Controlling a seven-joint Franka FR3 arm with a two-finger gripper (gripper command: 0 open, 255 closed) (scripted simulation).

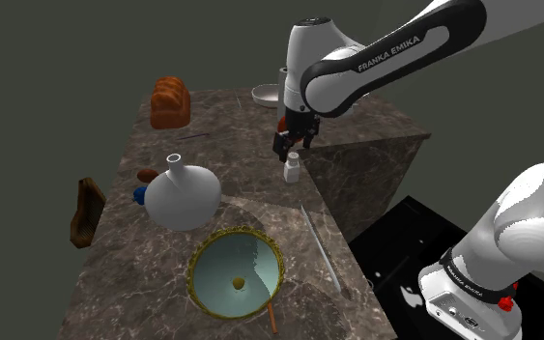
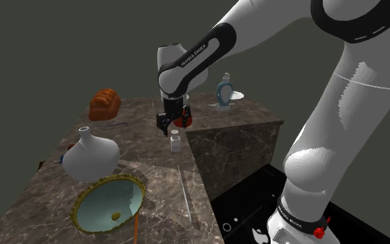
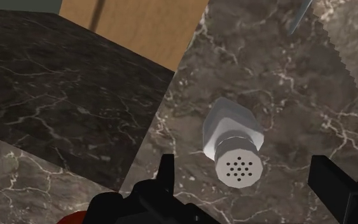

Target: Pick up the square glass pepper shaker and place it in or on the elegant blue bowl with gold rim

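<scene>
Dark veined marble forms the counter (image 1: pixel 139 266), with plain grey-green walls behind. At the shoulder view's left a brown loaf (image 1: pixel 170 101) sits toward the far edge. Next comes a white round-bellied flask (image 1: pixel 181 196) and, nearer the camera, the blue bowl (image 1: pixel 216 263), gold-rimmed, with a small yellowish lump in its bottom. Further right, the pale pepper shaker (image 1: pixel 292 171) stands upright near the counter's stepped edge, well apart from the bowl. The gripper (image 1: pixel 289 150) hangs just above it, released: in the wrist view its black fingers (image 3: pixel 333 181) stand wide apart on either side of the perforated cap, touching nothing. Slightly right again lies a long thin utensil (image 1: pixel 320 246). The shaker looks small, light and rigid. Its smooth faces are likely slippery and, if glass, breakable, and a pinch on the round cap could let it swing or tip. The better hold is probably across two flat sides of the square body, just below the cap, squeezed gently.
</scene>
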